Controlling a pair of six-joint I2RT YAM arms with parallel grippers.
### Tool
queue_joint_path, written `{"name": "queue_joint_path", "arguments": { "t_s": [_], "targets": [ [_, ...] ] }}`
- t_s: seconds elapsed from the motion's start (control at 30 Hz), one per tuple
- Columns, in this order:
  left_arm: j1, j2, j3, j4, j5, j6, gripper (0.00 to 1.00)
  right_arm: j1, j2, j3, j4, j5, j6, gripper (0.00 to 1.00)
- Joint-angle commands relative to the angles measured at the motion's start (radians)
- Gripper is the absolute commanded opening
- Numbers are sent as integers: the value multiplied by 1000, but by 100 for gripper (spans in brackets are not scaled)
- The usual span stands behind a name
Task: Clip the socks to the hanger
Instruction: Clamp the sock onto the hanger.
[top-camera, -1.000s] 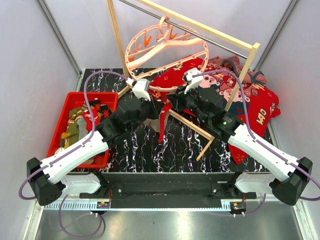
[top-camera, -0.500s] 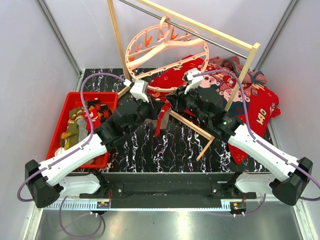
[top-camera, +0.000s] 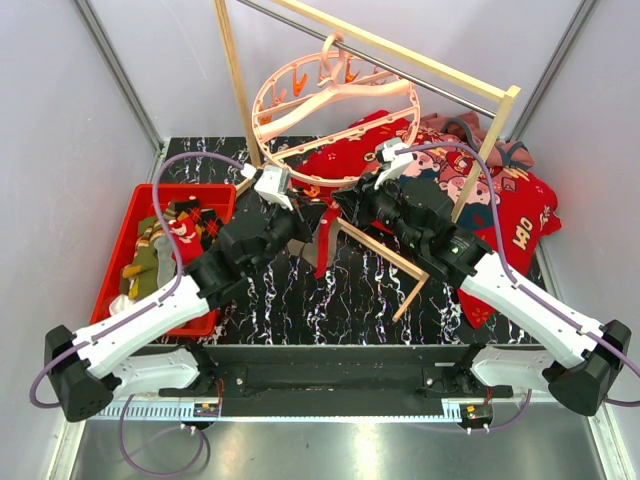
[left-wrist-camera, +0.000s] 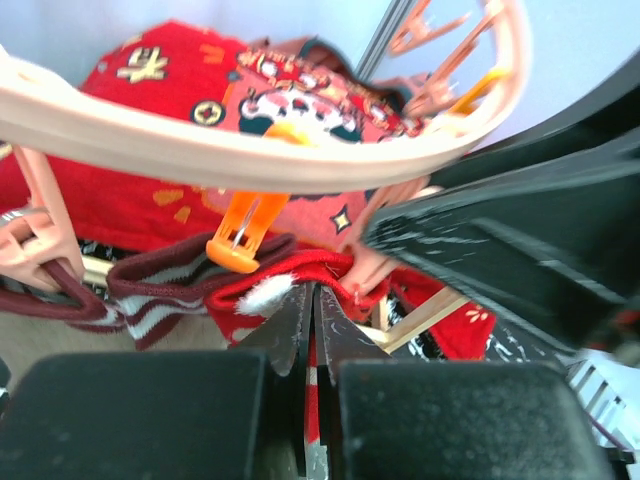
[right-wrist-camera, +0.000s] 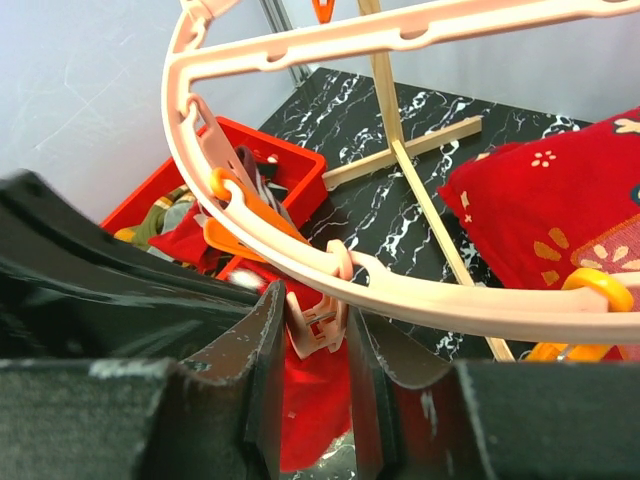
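Note:
The salmon-pink ring hanger (top-camera: 335, 108) hangs from the rack's rod. My left gripper (top-camera: 316, 222) is shut on a red sock with white pattern (top-camera: 322, 252), which dangles below the ring's near rim. In the left wrist view the sock's top (left-wrist-camera: 300, 285) sits at my shut left gripper (left-wrist-camera: 313, 295), touching a pink clip (left-wrist-camera: 375, 268). A maroon striped sock (left-wrist-camera: 150, 290) hangs from another pink clip (left-wrist-camera: 240, 232). My right gripper (right-wrist-camera: 316, 305) squeezes the first pink clip (right-wrist-camera: 320, 320) under the ring (right-wrist-camera: 420, 295), the red sock (right-wrist-camera: 310, 410) below it.
A red bin (top-camera: 150, 195) at the left holds more socks (top-camera: 150, 255). The big red cartoon cloth (top-camera: 500, 205) lies at the back right. The pale wooden rack's foot bars (top-camera: 385, 255) cross the black marble table under both arms.
My left gripper has shifted slightly left and toward me, with the red sock still at the ring's near rim. The right gripper has stayed at the clip.

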Motion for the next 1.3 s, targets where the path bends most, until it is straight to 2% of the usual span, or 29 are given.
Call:
{"name": "queue_joint_path", "arguments": {
  "t_s": [0.0,0.3,0.4,0.43,0.53,0.57,0.67,0.77,0.87,1.0,1.27],
  "targets": [
    [-8,-58,-8,105,-2,32,0,-6,-4,-12,6,42,-8,0],
    [-11,-49,-17,141,15,59,0,-6,-4,-2,-1,26,-10,0],
    [-13,-23,-12,148,29,56,0,-6,-7,4,2,11,-2,12],
    [-16,-16,-12,150,29,55,0,-6,-5,4,2,3,3,22],
    [-17,-8,-9,153,29,59,0,-6,-12,8,6,-9,10,43],
    [-18,-6,-11,153,27,59,0,-6,-13,9,8,-10,10,53],
    [-18,-8,-11,153,23,64,2,-7,-22,9,8,-14,12,70],
    [-18,-8,-12,148,7,68,5,-6,-44,4,6,-18,15,81],
    [-18,-8,-15,144,-8,70,13,-6,-85,-5,-10,-15,7,87],
    [-18,-12,-12,122,-54,87,22,-6,-146,-15,-56,8,-32,88],
    [-16,-42,-23,79,-135,110,25,-6,-251,-91,-98,106,-143,87]
  ]
}}
